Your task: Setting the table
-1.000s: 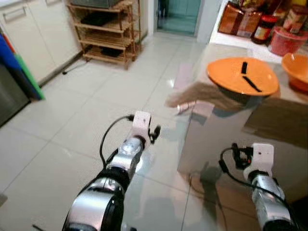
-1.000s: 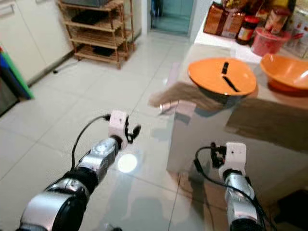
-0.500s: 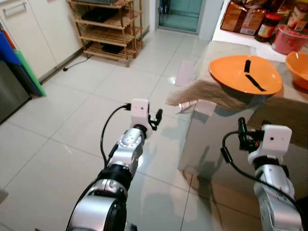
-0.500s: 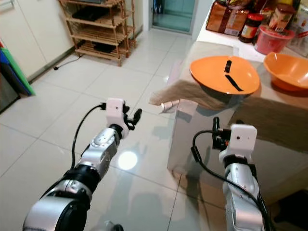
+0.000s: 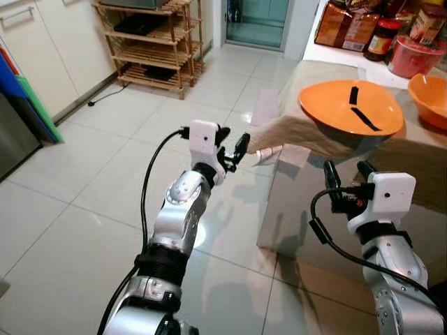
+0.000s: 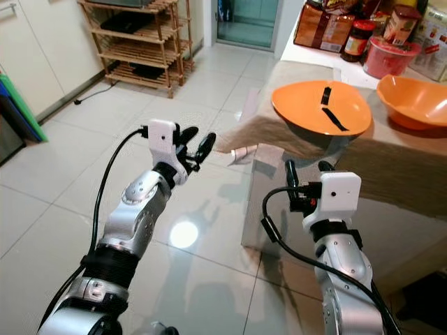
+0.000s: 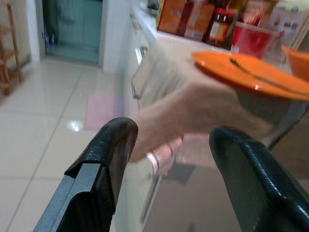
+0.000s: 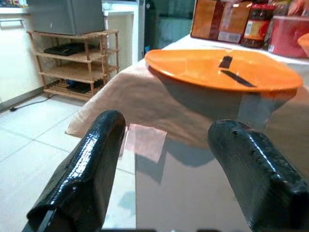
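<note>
— Lifting both arms now, you've raised the left gripper [image 5: 233,149] and right gripper [image 5: 345,179], fingers spread wide, holding nothing.
— Target's the orange plate [image 5: 350,108] at one o'clock on the tabletop [image 5: 426,157]; reach next.

I see glossy pale floor tiles [image 5: 105,160] throwing back a bright lamp glare near my left arm. The orange plate [image 5: 350,108] looks like smooth, slightly shiny plastic, resting on a soft matt beige cloth [image 5: 293,132]. Far left, the shelf rack [image 5: 150,42] is bare light wood. My left gripper [image 5: 232,146] and right gripper [image 5: 347,180] have smooth black fingers with a dull sheen.
</note>
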### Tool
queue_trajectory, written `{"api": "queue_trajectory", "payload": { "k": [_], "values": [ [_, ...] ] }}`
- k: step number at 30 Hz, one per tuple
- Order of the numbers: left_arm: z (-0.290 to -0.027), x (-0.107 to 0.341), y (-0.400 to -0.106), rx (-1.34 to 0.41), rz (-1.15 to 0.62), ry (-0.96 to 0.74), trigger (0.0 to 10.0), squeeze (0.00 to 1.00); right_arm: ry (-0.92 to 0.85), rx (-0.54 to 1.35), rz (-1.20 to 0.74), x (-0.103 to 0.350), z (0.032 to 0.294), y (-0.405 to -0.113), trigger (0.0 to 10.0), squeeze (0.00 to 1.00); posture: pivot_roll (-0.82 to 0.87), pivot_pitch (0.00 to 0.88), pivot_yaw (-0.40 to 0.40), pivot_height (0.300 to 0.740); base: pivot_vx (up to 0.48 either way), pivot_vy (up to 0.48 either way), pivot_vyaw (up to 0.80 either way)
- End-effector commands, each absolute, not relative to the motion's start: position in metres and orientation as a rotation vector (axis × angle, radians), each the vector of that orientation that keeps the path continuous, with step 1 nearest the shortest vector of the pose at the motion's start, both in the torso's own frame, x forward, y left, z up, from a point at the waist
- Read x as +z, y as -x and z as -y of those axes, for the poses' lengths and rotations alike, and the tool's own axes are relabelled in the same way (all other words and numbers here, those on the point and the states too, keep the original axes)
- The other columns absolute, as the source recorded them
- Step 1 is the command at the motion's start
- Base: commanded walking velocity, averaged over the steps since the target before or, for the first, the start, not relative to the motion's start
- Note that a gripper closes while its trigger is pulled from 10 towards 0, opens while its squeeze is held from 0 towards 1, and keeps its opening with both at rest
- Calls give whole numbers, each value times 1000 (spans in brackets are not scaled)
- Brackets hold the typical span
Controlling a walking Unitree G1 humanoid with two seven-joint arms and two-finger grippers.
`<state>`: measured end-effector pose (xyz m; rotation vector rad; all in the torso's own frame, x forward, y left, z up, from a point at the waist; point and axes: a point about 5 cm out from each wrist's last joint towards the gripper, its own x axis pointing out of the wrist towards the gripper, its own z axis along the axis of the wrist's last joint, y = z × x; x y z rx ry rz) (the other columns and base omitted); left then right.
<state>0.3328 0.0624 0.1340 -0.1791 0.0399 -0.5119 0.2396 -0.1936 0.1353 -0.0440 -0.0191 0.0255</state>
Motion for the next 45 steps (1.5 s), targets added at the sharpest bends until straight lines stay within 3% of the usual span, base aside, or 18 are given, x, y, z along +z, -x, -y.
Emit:
{"api": "queue_trajectory", "payload": {
  "k": [1, 10, 22, 23, 24, 25, 41, 43, 44, 45],
  "values": [
    [-60, 143, -332, -527, -16, 174, 10000, 0, 28, 32, 12, 136, 195, -241, 10000, 0, -53, 0, 22, 740, 0, 0, 0],
    [-58, 152, -334, -542, 0, 148, 10000, 0, 38, 37, -6, 132, 198, -248, 10000, 0, -55, 0, 29, 740, 0, 0, 0],
    [-58, 149, -337, -515, -10, 136, 10000, 0, 18, 47, -6, 129, 200, -255, 10000, 0, -40, 0, 15, 740, 0, 0, -731],
    [-60, 150, -335, -522, 12, 159, 10000, 863, 14, 50, -8, 128, 200, -255, 10000, 0, -35, 0, 14, 740, 0, 0, -719],
    [-60, 150, -335, -522, 12, 159, 10000, 863, 14, 50, -8, 128, 200, -255, 10000, 0, -35, 0, 14, 740, 0, 0, -719],
    [-61, 150, -334, -526, 15, 159, 10000, 1000, 12, 52, -10, 127, 199, -256, 10000, 0, -30, 0, 12, 740, 0, 0, -725],
    [-65, 145, -334, -497, -11, 129, 10000, 1000, 48, 59, -52, 116, 197, -263, 10000, 0, -6, 0, -3, 740, 0, 0, -715],
    [-68, 145, -338, -426, 3, 6, 10000, 1000, 51, 50, -61, 114, 198, -264, 10000, 0, -12, 0, -6, 740, 0, 0, -700],
    [-70, 143, -340, -403, -13, -7, 10000, 122, 62, 49, -60, 115, 199, -264, 10000, 0, -15, 0, -4, 740, 0, 0, 0],
    [-70, 143, -340, -403, -13, -7, 10000, 122, 62, 49, -60, 115, 199, -264, 10000, 0, -15, 0, -4, 740, 0, 0, 0]
  ]
}}
